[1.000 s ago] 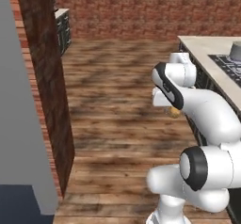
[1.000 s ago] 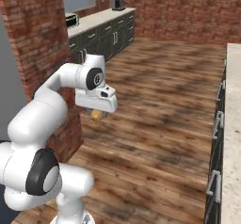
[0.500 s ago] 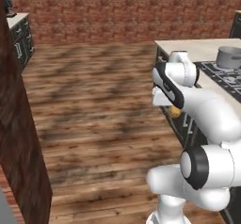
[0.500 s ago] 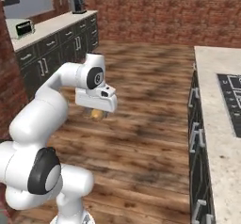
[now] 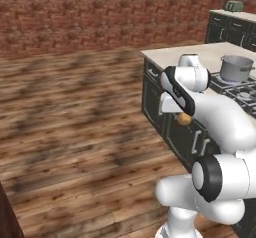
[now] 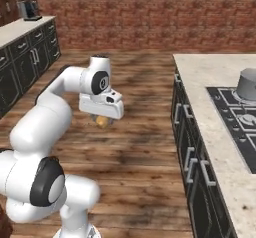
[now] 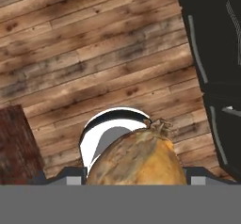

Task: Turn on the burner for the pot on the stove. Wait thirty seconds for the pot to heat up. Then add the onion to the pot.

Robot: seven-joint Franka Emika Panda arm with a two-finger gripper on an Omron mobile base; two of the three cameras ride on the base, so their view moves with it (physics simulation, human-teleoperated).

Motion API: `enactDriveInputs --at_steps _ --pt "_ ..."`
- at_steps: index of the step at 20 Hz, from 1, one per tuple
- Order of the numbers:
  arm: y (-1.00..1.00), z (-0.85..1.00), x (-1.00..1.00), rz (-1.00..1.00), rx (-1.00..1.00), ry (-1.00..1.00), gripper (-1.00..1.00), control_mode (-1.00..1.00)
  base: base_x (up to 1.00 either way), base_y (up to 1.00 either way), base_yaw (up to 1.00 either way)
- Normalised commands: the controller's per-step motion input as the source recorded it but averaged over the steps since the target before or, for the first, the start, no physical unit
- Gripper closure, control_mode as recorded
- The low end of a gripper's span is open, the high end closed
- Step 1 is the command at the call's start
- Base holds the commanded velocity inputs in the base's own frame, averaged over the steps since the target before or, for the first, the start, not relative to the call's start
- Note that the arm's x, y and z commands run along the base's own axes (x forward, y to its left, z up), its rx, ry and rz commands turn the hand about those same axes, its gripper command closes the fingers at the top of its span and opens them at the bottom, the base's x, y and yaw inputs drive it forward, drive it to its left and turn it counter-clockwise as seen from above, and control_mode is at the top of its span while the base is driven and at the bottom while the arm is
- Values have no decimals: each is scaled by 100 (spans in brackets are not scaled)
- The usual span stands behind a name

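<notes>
So the gripper (image 6: 102,121) is hanging over the wood floor (image 6: 145,152) with its jaws pinching the onion (image 6: 102,121), well away from the counter (image 6: 210,127). The pot (image 6: 248,84) is sitting on the stove (image 6: 239,122), back near the counter's far edge, and the onion is looking huge up close (image 7: 137,159).

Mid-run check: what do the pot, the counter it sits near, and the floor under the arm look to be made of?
Pot: brushed steel by its look, grey with a dull sheen and soft vertical highlights.
Counter: probably stone or a stone-look top, pale beige and speckled, matte.
Floor: wood planks, brown with visible grain and board seams, a slight satin gloss.
All rendered, so these are appearances only.
</notes>
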Motion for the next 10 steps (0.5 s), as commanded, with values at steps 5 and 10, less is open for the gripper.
enactDriveInputs --at_steps 5,10 --pt "0 0 0 0 0 0 100 100 100 7 -28" --pt "0 0 0 0 0 0 100 100 100 30 -32"
